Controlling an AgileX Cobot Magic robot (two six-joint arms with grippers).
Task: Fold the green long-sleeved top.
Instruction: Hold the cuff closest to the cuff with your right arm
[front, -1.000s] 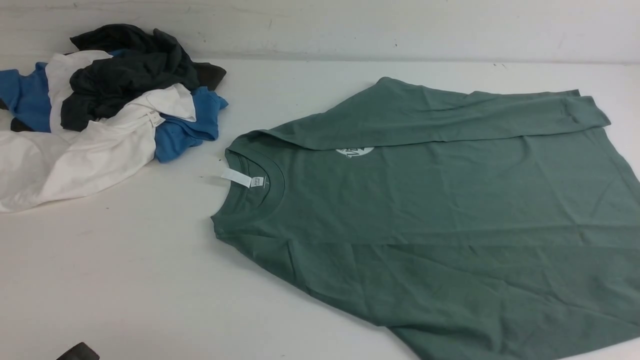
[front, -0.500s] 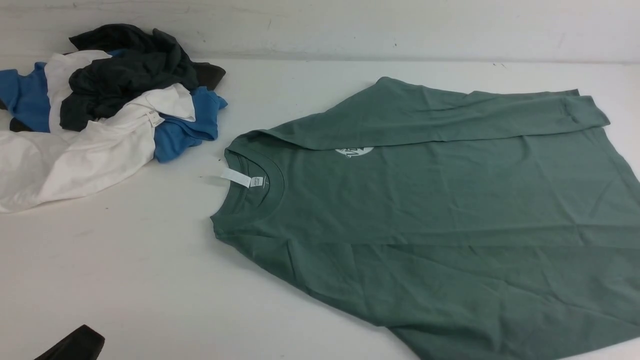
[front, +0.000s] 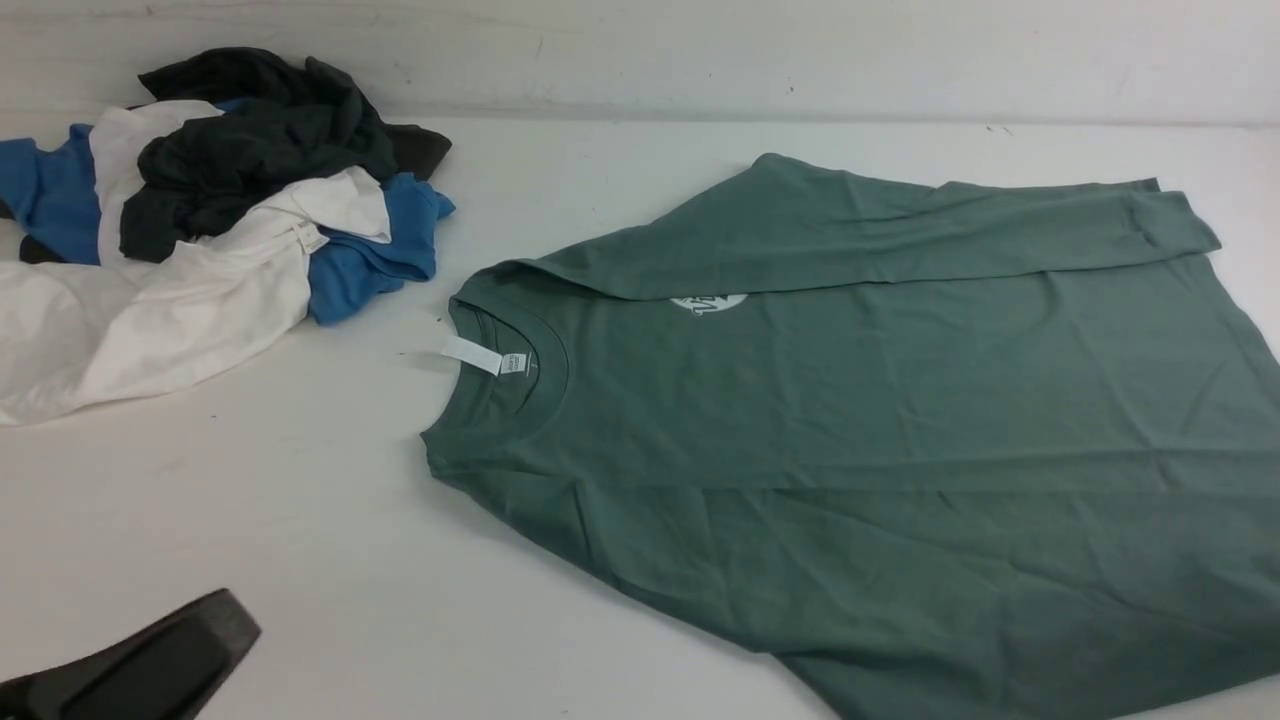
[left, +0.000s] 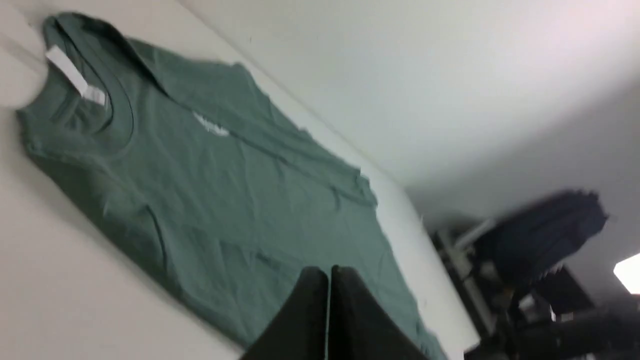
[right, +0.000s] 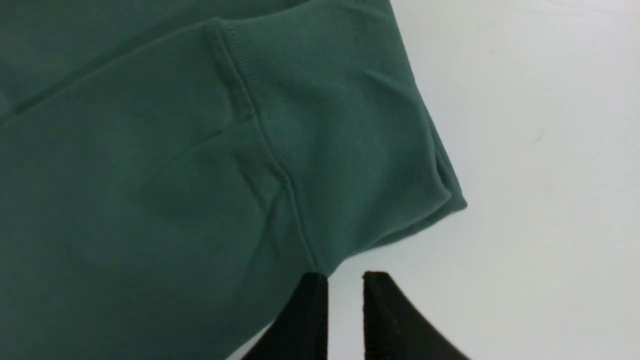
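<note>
The green top (front: 900, 420) lay flat on the table (front: 300, 520), one sleeve (front: 900, 230) laid across it, likely to make it narrower, while the left gripper (left: 329, 272) hung clenched and empty, and the right gripper (right: 345, 277), slightly open, held nothing beside the cuff (right: 340, 125).

Green long-sleeved top (front: 900, 430): one. Neck tag (front: 472, 355): one. Chest print (front: 708, 303): one. Garment heap (front: 200, 220), upper left: one; dark, blue, white pieces, number unclear. Left gripper (left: 329, 272), right gripper (right: 345, 277): two.
</note>
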